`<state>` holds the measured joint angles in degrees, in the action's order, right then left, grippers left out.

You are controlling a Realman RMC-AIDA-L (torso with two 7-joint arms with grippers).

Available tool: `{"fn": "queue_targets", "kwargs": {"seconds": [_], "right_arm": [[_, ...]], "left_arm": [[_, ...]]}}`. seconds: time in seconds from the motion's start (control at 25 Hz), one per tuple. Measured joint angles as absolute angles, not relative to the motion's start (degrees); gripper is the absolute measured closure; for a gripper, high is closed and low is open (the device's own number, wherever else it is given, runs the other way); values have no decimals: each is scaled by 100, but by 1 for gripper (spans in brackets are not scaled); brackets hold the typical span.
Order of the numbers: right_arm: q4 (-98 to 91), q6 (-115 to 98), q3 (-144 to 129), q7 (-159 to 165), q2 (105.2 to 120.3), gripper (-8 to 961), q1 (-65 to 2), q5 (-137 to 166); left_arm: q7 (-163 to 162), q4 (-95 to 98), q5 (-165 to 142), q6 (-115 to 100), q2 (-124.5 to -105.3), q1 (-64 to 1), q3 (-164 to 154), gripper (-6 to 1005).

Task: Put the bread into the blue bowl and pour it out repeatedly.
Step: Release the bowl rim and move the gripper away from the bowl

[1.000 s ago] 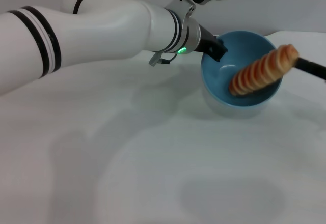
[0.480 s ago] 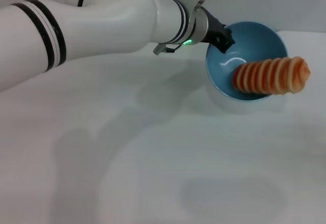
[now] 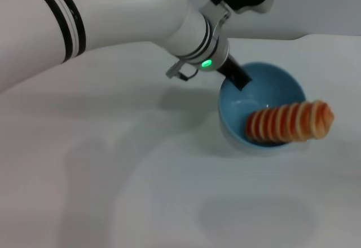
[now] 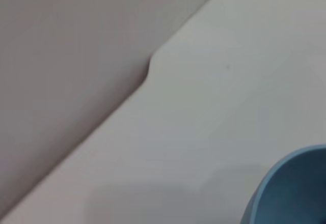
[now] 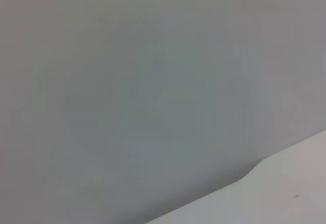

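The blue bowl [image 3: 269, 88] stands near the table's far right, its opening tilted slightly toward me. The bread [image 3: 289, 123], orange-red bands with cream stripes, lies across the bowl's near side. One end is inside and the other pokes out over the right rim. My left gripper [image 3: 239, 79] reaches in from the upper left and is shut on the bowl's far-left rim. A slice of the bowl [image 4: 298, 193] shows in the left wrist view. My right gripper is out of view; its wrist view shows only wall and a table corner.
The white table [image 3: 141, 191] spreads out in front of and to the left of the bowl. Its back edge meets the grey wall [image 4: 61, 56]. My left arm [image 3: 113, 17] spans the upper left above the table.
The right gripper let go of the bread and left the view. The left gripper lowered the bowl toward me and tipped it more upright, and the bread settled lower on its rim.
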<state>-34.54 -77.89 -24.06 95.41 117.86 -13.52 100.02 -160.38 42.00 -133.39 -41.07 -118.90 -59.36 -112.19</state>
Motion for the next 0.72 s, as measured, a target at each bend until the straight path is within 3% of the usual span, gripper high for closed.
{"fn": "queue_targets", "kwargs": {"seconds": [0.72], "right_arm": [[-3419, -7505, -2447, 9535, 11810, 545, -1555, 10002]], "left_arm": [[-16098, 3834, -11958, -3244, -11909, -5510, -12262, 1000]]}}
